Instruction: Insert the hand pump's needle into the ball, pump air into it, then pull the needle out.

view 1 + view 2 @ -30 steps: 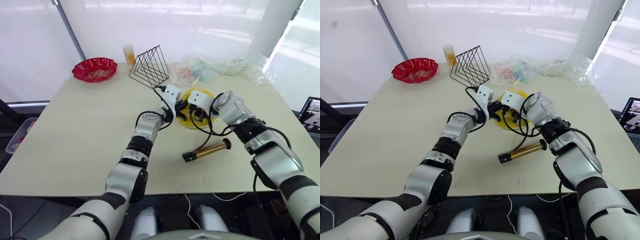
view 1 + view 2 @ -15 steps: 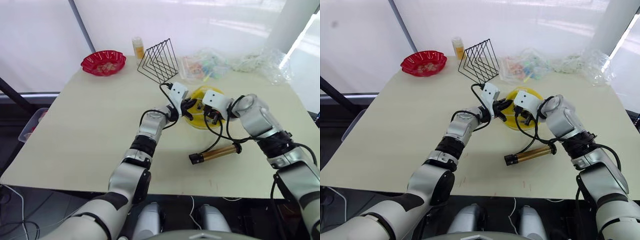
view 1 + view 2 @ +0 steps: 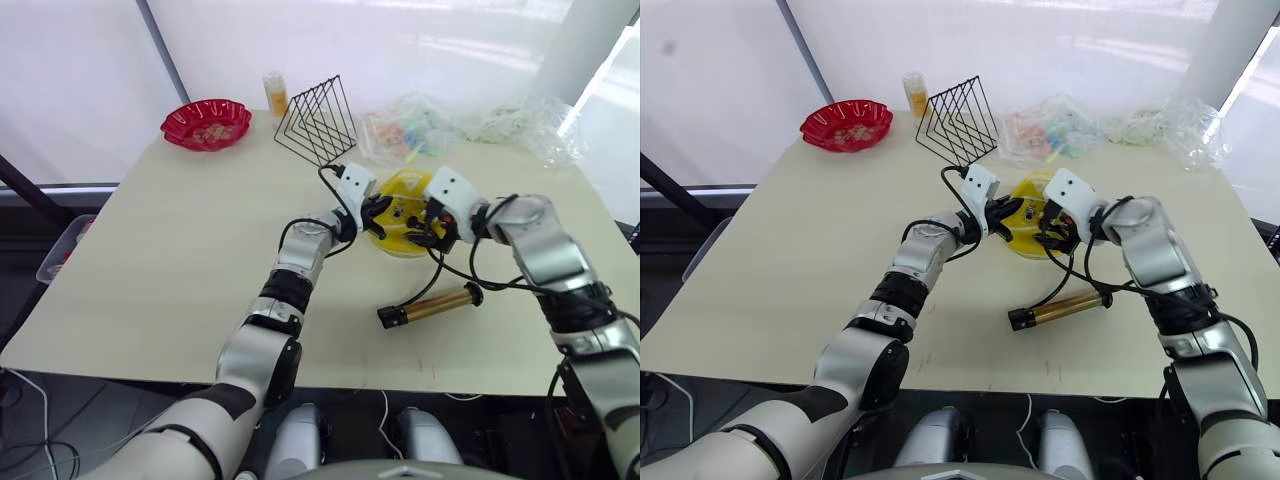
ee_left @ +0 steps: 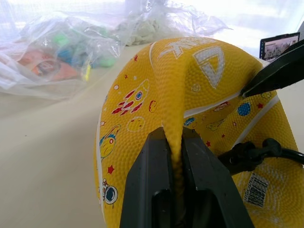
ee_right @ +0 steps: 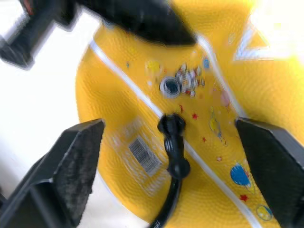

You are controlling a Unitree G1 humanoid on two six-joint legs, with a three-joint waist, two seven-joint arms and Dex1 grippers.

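Observation:
The saggy yellow ball (image 3: 403, 212) lies mid-table. My left gripper (image 3: 376, 213) is shut on a raised fold of its skin, as the left wrist view (image 4: 174, 137) shows up close. The pump's black hose fitting (image 5: 172, 127) sits end-on against the ball beside a white seam; the needle's pin is hidden. My right gripper (image 3: 430, 228) hovers open over that fitting, its fingers (image 5: 76, 166) spread wide on either side and touching nothing. The bronze hand pump (image 3: 432, 305) lies on the table nearer me, its thin hose (image 3: 432, 275) looping up to the ball.
A red scalloped bowl (image 3: 207, 123) sits at the far left. A black wire rack (image 3: 315, 122) and a small yellow bottle (image 3: 274, 94) stand behind the ball. Clear plastic bags (image 3: 415, 130) lie along the back edge.
My right gripper has opened and let go of the hose fitting, drawing back a little to the right. The left gripper keeps its pinch on the ball. The camera shifted earlier.

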